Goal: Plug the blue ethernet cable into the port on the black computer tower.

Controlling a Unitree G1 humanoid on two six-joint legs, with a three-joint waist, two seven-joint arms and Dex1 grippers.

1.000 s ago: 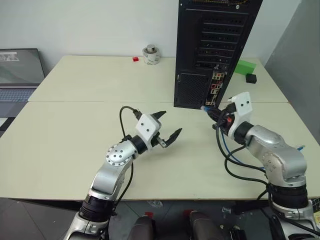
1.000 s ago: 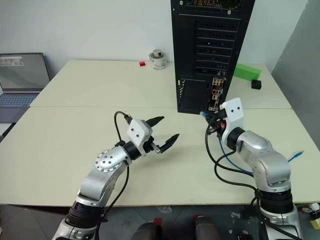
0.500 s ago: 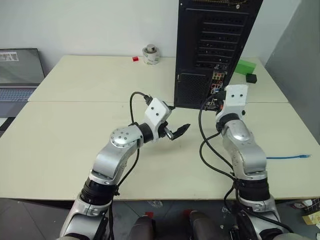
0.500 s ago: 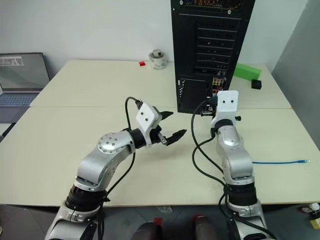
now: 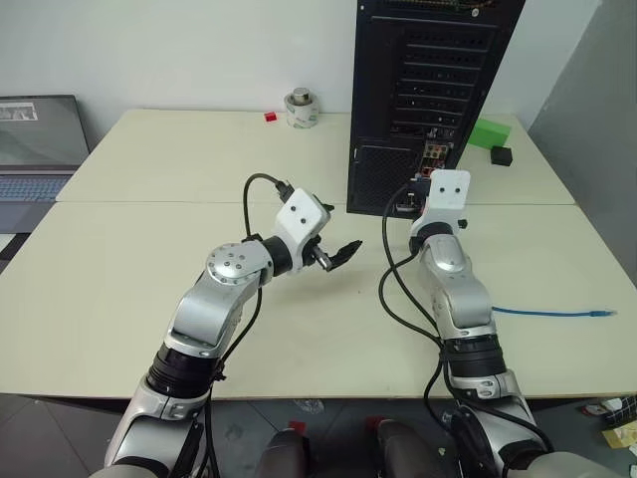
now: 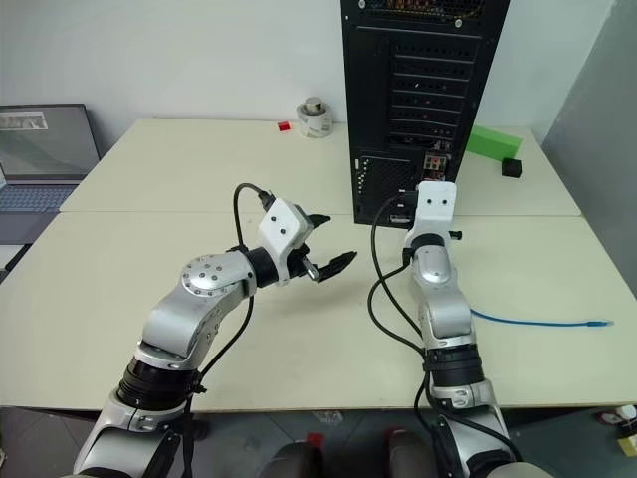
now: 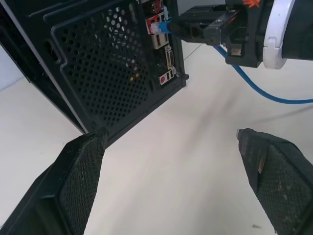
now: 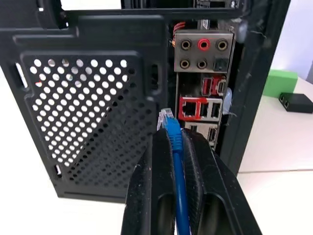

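The jaws of the right gripper (image 8: 172, 142) are pressed together on the blue ethernet cable (image 8: 174, 161), pinching it just behind its clear plug, so that the plug sticks out a little past the fingertips. One second ago this gripper stood more to the robot's right side, pointing across at the corner of the black computer tower (image 5: 423, 90). Now the arm has swung in front of the rear face and the jaws point nearly straight at the connector strip. In the right wrist view the plug is very near the strip, a little to the side of the red-framed port (image 8: 191, 107), over the edge of the mesh grille. Whether it already touches the metal I cannot tell. It seems not yet inserted.

The rest of the cable runs back from the jaws, along the table (image 5: 149, 249) to the robot's right, where the free end lies.

The jaws of the left gripper (image 5: 336, 255) are spread wide and hold nothing; they hover above the table, pointing toward the tower.

In my judgement the approach is almost finished, and what remains is a small sideways correction and then a straight push.
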